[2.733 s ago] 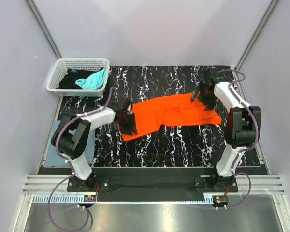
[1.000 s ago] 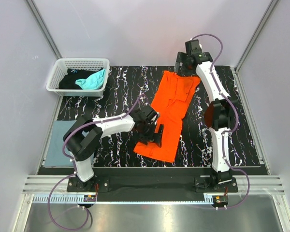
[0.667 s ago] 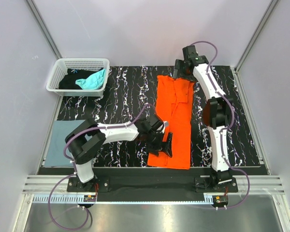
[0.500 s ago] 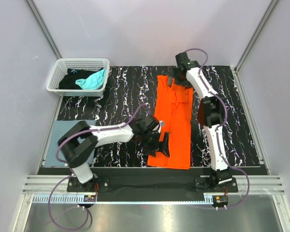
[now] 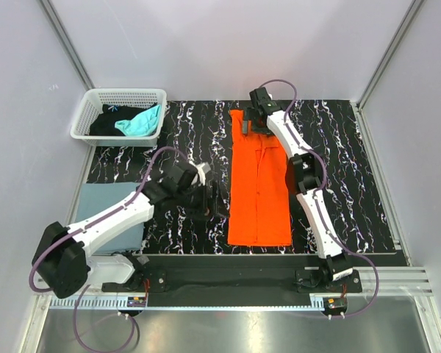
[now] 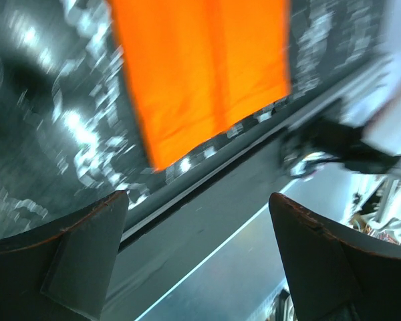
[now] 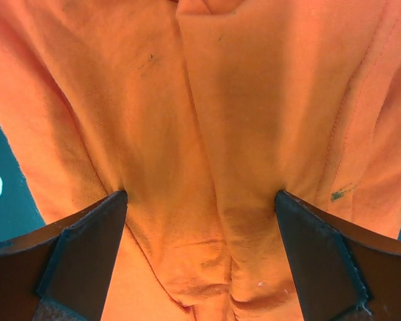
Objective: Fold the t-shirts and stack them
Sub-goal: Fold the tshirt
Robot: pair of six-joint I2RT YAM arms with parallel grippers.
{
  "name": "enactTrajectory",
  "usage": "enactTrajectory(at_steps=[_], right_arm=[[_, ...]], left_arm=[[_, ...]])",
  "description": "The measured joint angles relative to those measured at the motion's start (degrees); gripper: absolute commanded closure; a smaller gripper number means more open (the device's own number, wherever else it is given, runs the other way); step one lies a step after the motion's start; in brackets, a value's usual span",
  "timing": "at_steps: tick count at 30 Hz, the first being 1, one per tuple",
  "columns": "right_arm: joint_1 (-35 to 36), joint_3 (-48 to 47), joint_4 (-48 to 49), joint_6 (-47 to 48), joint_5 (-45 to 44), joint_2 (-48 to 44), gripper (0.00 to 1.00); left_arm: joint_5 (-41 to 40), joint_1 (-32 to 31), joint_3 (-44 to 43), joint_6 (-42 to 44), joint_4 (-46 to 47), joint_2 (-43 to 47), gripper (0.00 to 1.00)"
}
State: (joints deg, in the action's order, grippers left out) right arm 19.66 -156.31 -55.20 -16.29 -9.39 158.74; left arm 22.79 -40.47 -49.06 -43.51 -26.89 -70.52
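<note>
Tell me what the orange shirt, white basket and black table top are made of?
The orange t-shirt looks like soft matte cloth: it creases and shows stitched seams. The white basket looks like hard plastic, given its moulded lattice walls. The table top looks like shiny black marble with white veins; real stone or printed sheet, I cannot tell.

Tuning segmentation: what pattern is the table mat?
Flat table mat: black with white marble veining; clearest top external view.

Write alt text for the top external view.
An orange t-shirt lies in a long strip on a black marbled table, the right end effector at its far end and the left end effector beside it. A white basket sits far left.
</note>
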Motion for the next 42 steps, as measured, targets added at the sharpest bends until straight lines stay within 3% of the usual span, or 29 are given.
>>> enactTrajectory(at_steps=[5, 9, 13, 16, 19, 21, 25, 28, 42], right_arm=[[-0.1, 0.7, -0.7, 0.0, 0.5, -1.2, 0.0], [-0.1, 14.5, -4.8, -0.7, -0.2, -13.0, 0.0], [-0.1, 40.8, -5.7, -1.7, 0.4, -40.9, 0.0], [-0.2, 58.3, -4.0, -3.3, 4.1, -62.6, 0.08], [-0.3, 77.9, -0.7, -6.9, 9.7, -81.9, 0.24], [-0.2, 90.7, 0.2, -10.7, 13.5, -89.9, 0.3], [-0.2, 110.8, 3.7, -18.7, 19.3, -93.4, 0.3], [-0.2, 118.5, 4.3, -22.8, 20.6, -94.3, 0.29], [-0.2, 123.5, 10.7, -28.9, 16.7, -94.4, 0.36]], left_arm=[[-0.7, -0.2, 5.4, 0.0, -1.1, -1.9, 0.12], [-0.5, -0.4, 7.9, -0.2, 1.4, -3.5, 0.18], [0.3, -1.6, 8.9, -1.7, 5.8, -6.5, 0.24], [0.4, -3.5, 8.9, -3.0, 8.8, -9.6, 0.28], [0.3, -5.7, 8.9, -4.3, 11.0, -13.1, 0.32], [0.3, -7.0, 8.9, -5.3, 12.1, -15.6, 0.34], [1.2, -8.3, 8.9, -8.7, 15.2, -18.2, 0.4], [1.2, -8.5, 8.9, -10.3, 16.6, -18.9, 0.4], [-0.5, -8.9, 9.2, -13.8, 17.6, -19.2, 0.5]])
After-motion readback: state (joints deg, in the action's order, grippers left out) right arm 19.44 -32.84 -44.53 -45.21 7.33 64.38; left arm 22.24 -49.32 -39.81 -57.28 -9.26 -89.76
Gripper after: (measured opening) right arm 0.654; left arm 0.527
